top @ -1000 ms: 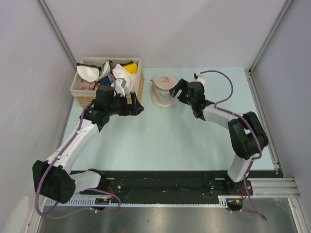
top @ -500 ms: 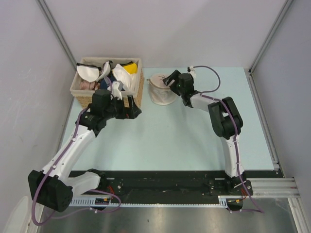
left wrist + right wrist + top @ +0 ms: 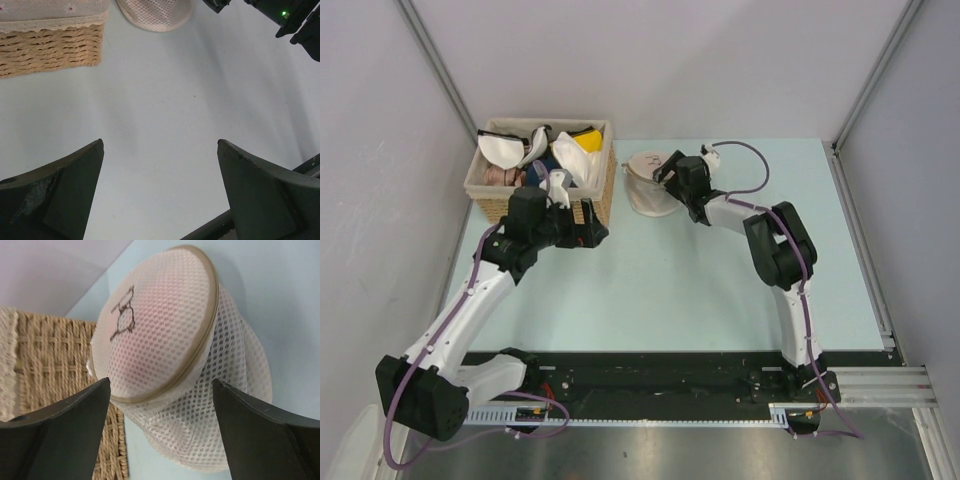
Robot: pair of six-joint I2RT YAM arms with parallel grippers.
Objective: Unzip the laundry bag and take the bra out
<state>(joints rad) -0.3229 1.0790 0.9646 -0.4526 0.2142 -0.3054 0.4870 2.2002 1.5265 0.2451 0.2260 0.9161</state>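
Observation:
The laundry bag (image 3: 648, 185) is a cream mesh round pouch with a dark bra drawing on its face, standing at the table's back middle, right of the wicker basket. In the right wrist view the laundry bag (image 3: 170, 340) fills the middle, a faint pink showing through the mesh; the bra itself is hidden inside. My right gripper (image 3: 665, 175) is open right at the bag's right side, the bag between its fingers (image 3: 65, 430). My left gripper (image 3: 595, 228) is open and empty over bare table, in front of the basket. The bag's bottom (image 3: 155, 12) shows in the left wrist view.
A wicker basket (image 3: 605, 190) with white, yellow and dark garments stands at the back left, close to the bag. Its woven side (image 3: 50, 47) shows in the left wrist view and behind the bag (image 3: 35, 370) in the right wrist view. Grey walls enclose the table.
My right gripper has moved left and down against the bag. My left gripper has drawn back a little to the left, toward the basket's front.

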